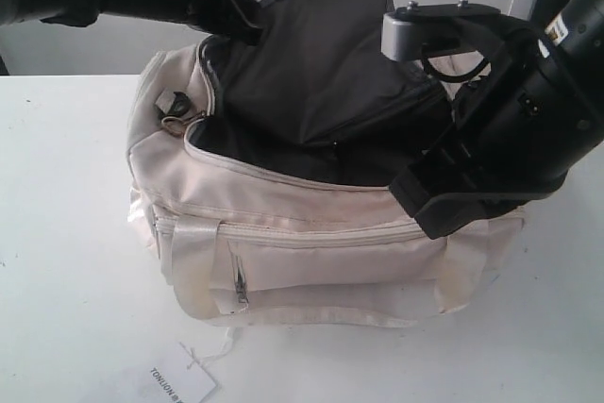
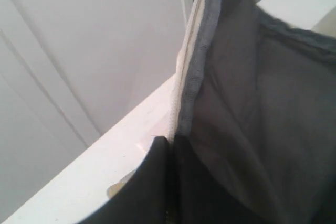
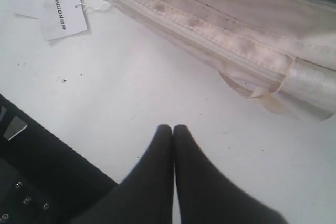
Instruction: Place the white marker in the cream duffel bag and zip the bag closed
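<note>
The cream duffel bag stands on the white table with its curved top unzipped and its dark lining showing. My left gripper reaches in from the back left and holds the lid flap upright. In the left wrist view that gripper is shut on the flap's pale zipper edge. My right gripper is shut and holds nothing, high above the bare table beside the bag's front wall. The right arm covers the bag's right end. The white marker is out of view.
A white paper tag on a string lies on the table in front of the bag; the same paper tag shows in the right wrist view. A satin handle strap hangs down the bag's side. A white wall stands behind.
</note>
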You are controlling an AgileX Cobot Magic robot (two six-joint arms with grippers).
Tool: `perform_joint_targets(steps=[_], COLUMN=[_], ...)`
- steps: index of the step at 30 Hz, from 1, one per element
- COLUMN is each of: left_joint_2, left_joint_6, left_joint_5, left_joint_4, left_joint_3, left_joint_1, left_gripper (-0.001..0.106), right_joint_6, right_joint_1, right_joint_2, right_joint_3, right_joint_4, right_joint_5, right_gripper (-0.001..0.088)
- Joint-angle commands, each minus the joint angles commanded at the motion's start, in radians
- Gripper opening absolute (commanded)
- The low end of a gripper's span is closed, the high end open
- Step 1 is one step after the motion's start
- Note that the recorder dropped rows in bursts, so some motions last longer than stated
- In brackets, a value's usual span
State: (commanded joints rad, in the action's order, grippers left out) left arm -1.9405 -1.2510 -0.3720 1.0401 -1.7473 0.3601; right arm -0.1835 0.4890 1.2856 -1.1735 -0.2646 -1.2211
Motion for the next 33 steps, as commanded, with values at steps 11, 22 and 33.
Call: perform_joint_targets(steps=[11,22,33], left_joint_2=[0.056,0.081,0.081], left_joint_6=[0.051,0.127,0.127], left_joint_5=[-0.28,-0.555,-0.716], left_joint_4=[-0.072,-0.196,-0.3], left_joint_3=[0.0,0.0,0.002], left_joint_1=[0.0,0.0,0.0], left_gripper=[0.0,0.0,0.0], right_joint_6=[0.0,0.0,0.0], right_joint_1=[0.0,0.0,0.0], right_joint_2=[0.0,0.0,0.0], right_joint_3=[0.0,0.0,0.0], right_joint_4=[0.0,0.0,0.0], right_joint_5=[0.0,0.0,0.0], right_gripper=[0.0,0.0,0.0])
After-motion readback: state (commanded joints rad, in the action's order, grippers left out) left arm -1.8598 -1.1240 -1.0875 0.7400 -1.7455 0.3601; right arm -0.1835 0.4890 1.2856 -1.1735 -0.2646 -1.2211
